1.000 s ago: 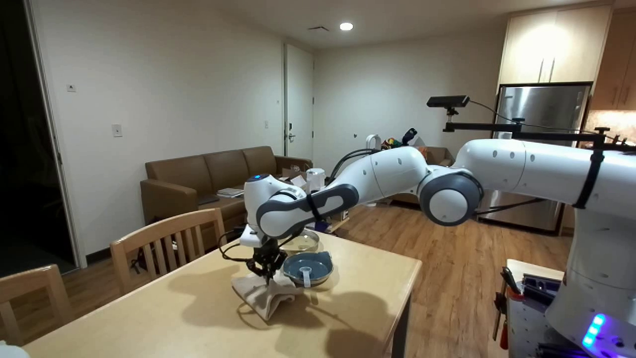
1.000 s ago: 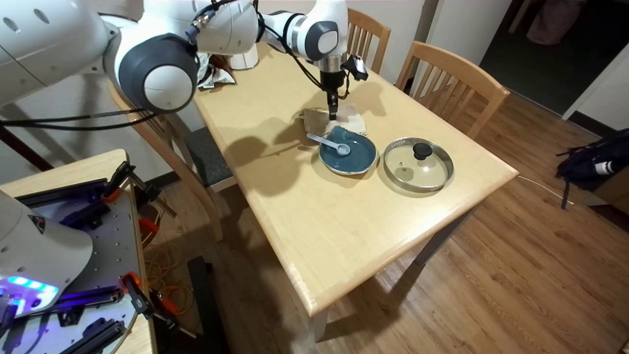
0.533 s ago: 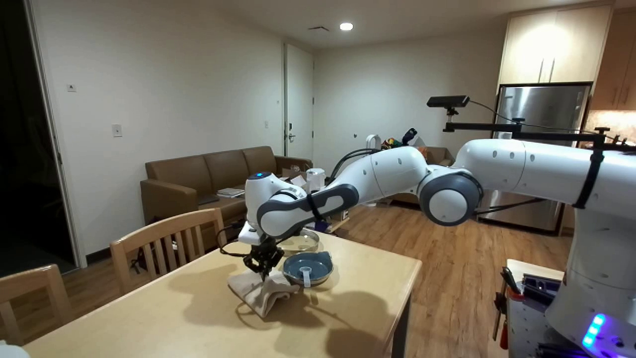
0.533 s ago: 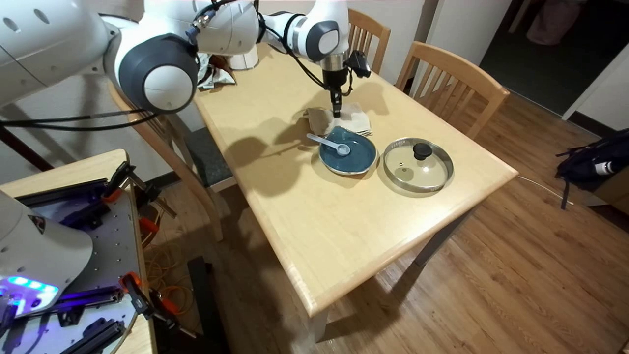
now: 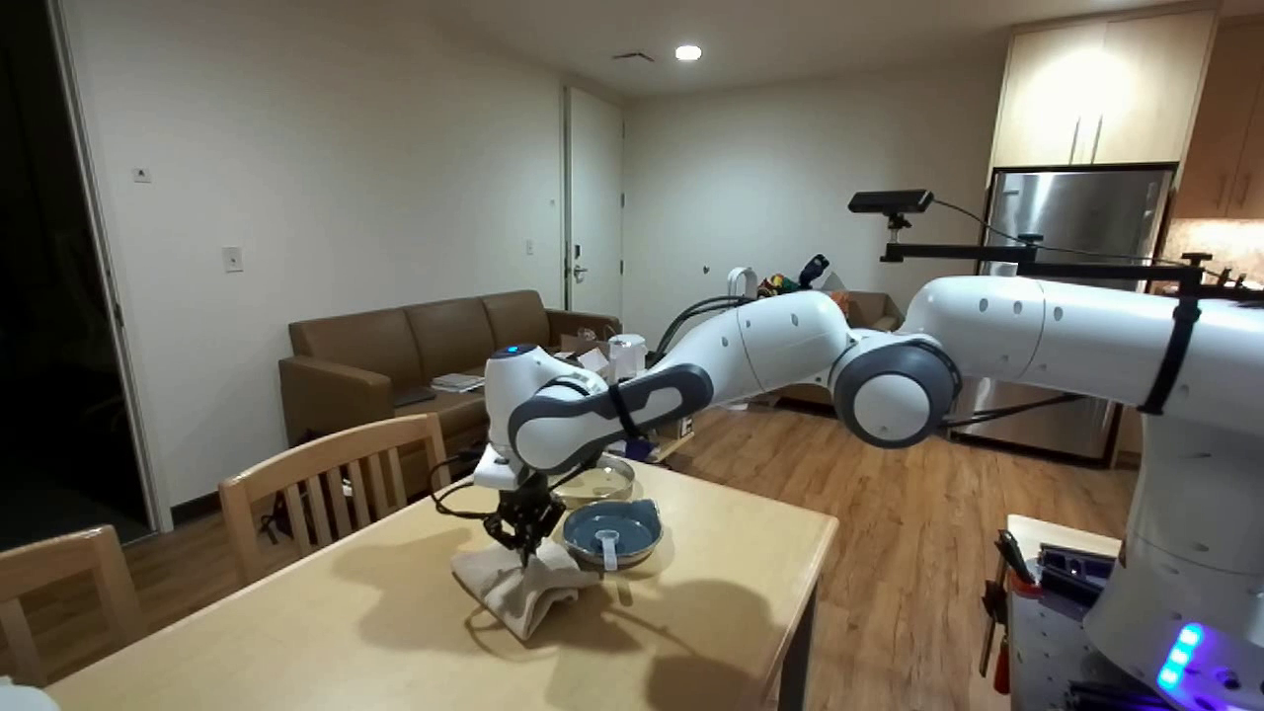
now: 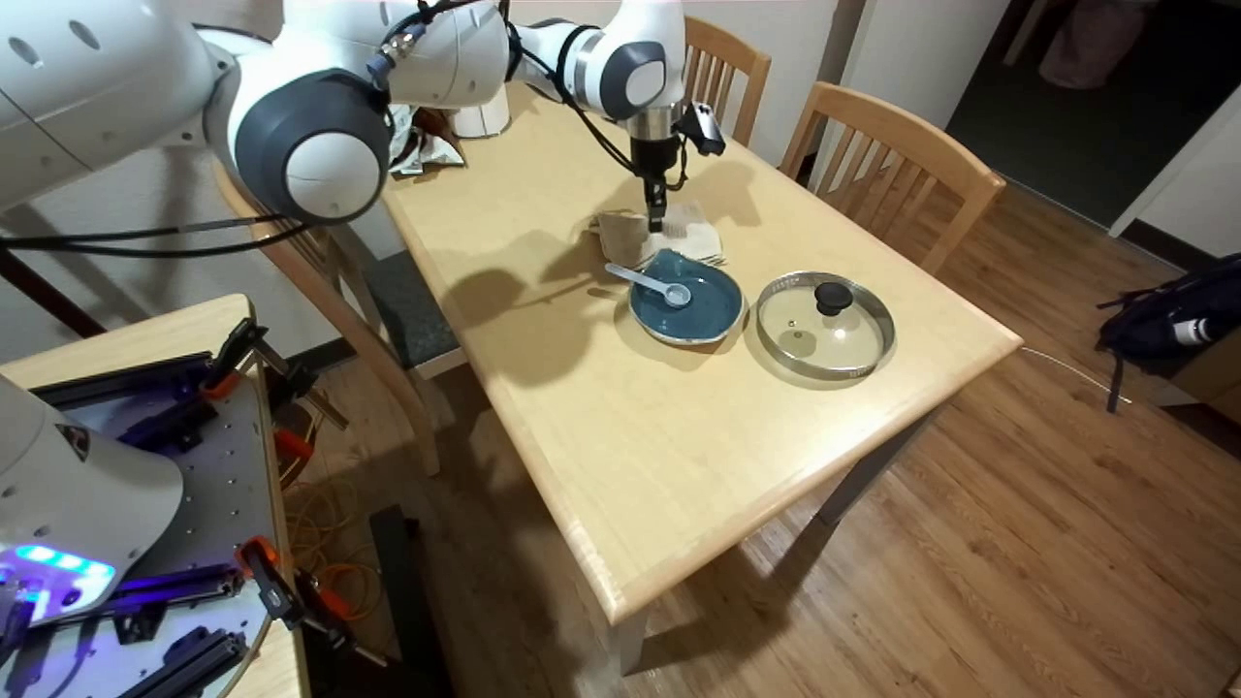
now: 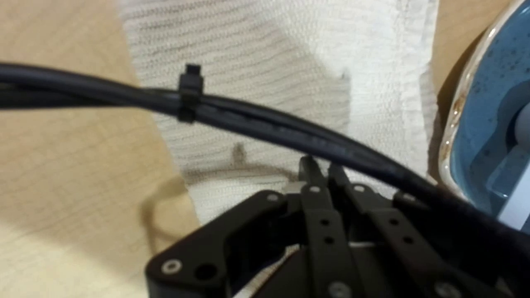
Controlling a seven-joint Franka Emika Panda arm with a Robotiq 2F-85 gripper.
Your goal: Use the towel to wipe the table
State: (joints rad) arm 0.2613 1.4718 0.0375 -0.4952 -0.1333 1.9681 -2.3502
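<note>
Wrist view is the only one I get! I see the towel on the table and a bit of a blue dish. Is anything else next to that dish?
Observer: Yes! In both exterior views, a glass pot lid with a black knob sits right beside the blue dish.
Operator: Ooh! And what's in the dish? I only see a bit of it.
Observer: A whitish spoon, and its handle sticks out past the dish's edge, close to the towel; I can't tell if they touch.
</note>
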